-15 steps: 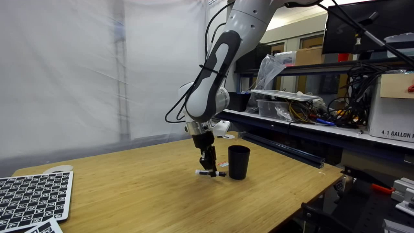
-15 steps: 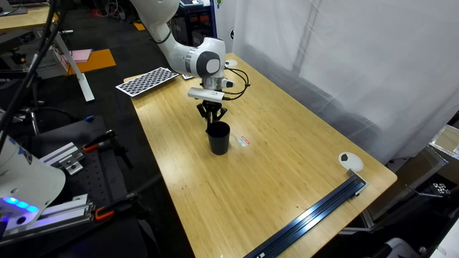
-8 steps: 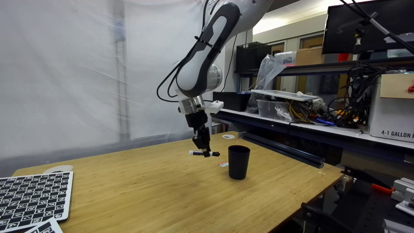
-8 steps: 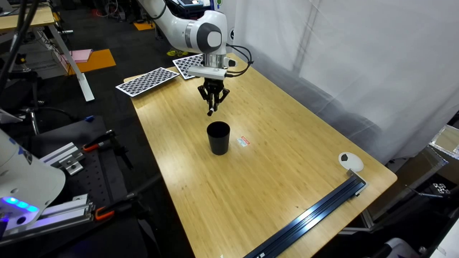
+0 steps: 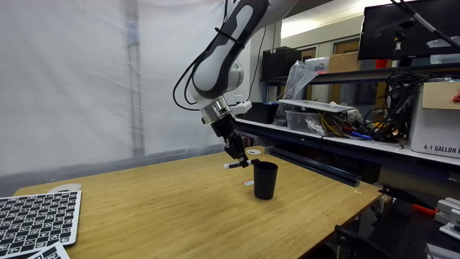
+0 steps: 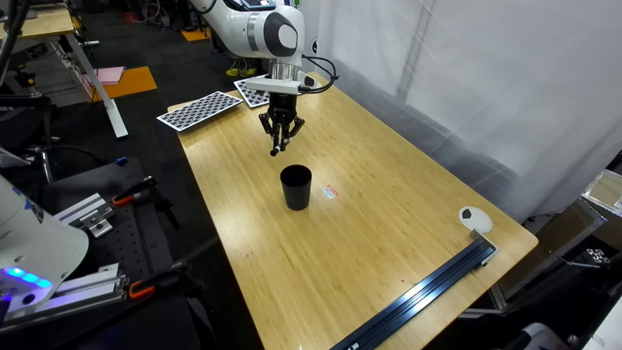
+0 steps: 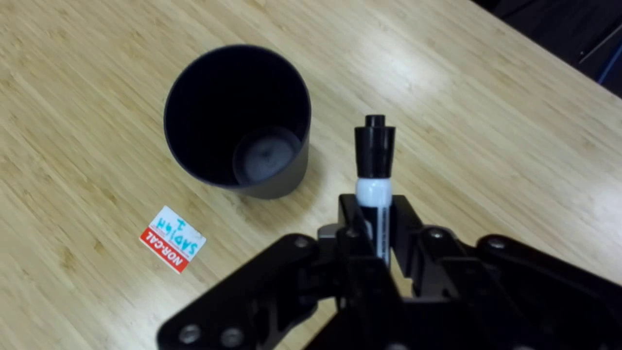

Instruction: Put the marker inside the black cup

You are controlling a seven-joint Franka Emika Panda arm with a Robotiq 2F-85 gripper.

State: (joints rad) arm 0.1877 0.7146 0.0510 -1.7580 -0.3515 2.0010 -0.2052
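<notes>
The black cup stands upright on the table in both exterior views. The wrist view looks down into its open mouth and shows its bare bottom. My gripper is shut on the marker, which has a black cap, a white band and a dark labelled body. In an exterior view the marker is nearly level, its cap end slightly raised near the cup's rim. In the wrist view the marker is to the right of the cup's mouth, not over it. The gripper also shows in an exterior view.
A small red and white sticker lies on the table beside the cup. A dark metal rail lies along a table edge. Checkered boards lie at another end. A cluttered shelf stands behind.
My gripper has risen from low beside the cup with the marker in it. Since half a second ago it has tilted and moved closer to the cup's rim. The cup has not moved.
</notes>
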